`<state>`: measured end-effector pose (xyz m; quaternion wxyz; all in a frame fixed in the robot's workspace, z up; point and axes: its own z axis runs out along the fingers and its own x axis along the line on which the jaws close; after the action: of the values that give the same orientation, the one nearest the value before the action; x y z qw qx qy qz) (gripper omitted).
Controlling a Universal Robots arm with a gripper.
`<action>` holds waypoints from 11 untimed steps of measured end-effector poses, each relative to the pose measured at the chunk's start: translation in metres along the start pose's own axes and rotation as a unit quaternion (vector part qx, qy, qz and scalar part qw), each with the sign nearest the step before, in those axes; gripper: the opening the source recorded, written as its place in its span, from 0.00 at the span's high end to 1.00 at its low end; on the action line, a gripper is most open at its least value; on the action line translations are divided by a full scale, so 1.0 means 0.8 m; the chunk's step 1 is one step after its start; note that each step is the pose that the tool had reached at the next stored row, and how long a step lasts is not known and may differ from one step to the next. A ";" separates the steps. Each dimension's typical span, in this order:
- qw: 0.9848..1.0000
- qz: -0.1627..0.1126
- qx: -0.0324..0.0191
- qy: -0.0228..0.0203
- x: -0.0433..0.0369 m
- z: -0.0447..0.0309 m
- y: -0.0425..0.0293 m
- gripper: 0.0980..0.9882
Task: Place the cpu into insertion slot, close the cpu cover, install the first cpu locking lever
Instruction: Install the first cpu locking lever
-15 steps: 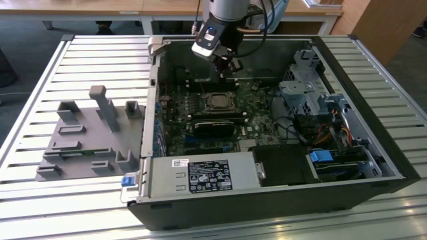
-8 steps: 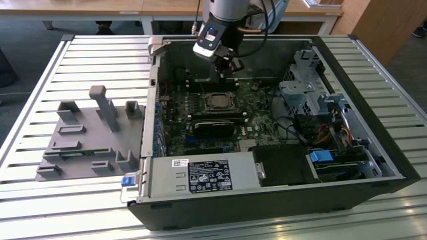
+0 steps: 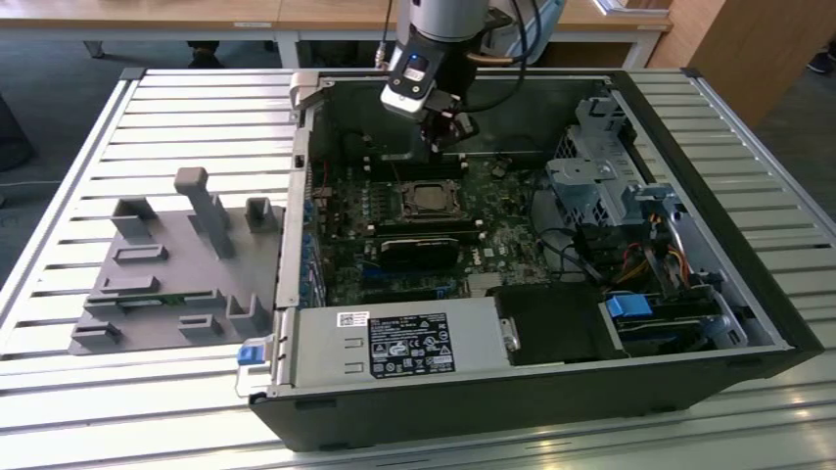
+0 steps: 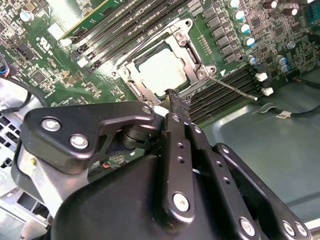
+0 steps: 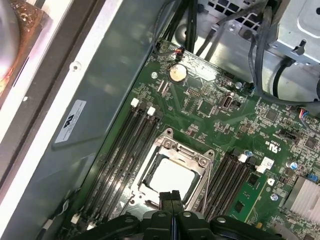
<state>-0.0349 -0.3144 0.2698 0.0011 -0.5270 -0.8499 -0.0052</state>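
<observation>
We see the chip [image 5: 172,177] already lying flat in its socket [image 4: 185,27], its pale metal top showing through the cut-out of the cover [image 5: 197,160]. In the exterior view it sits a little above the middle of the frame, on the green board [image 3: 503,211] inside the open computer case [image 3: 523,401]. The cover appears to us to be folded down over the chip, its silvery frame lying around all four edges, so we judge the first two steps done.

In the second wrist view a thin metal lever [image 4: 232,87] sticks out from a corner of the socket and slants across the long black memory slots [image 5: 125,150]. It looks free of any catch, so we judge the locking step not yet finished.

The gripper [image 5: 171,196] hangs just above one edge of the socket, close to the cover. In both wrist views its two black fingers are pressed together, with nothing between them.

Further out, at the exterior view's left, a grey plastic holder [image 3: 170,264] rests on the slatted table [image 3: 78,411], well apart from the case.
</observation>
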 end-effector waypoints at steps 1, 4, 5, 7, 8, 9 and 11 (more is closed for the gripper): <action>1.000 -0.002 0.000 0.000 0.000 0.0000 0.0000 0.99; 1.000 -0.007 0.000 0.000 0.000 0.0000 0.0000 0.99; 1.000 -0.009 0.000 0.000 0.000 0.0000 0.0000 0.99; 1.000 -0.012 0.000 0.000 0.000 0.0000 0.0000 0.99; 1.000 -0.014 0.000 0.000 0.000 0.0000 0.0000 0.99; 1.000 -0.015 0.000 0.000 0.000 0.0000 0.0000 0.99; 1.000 -0.018 0.000 0.000 0.000 0.0000 0.0000 0.99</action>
<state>-0.0349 -0.3144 0.2698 0.0012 -0.5115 -0.8593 -0.0051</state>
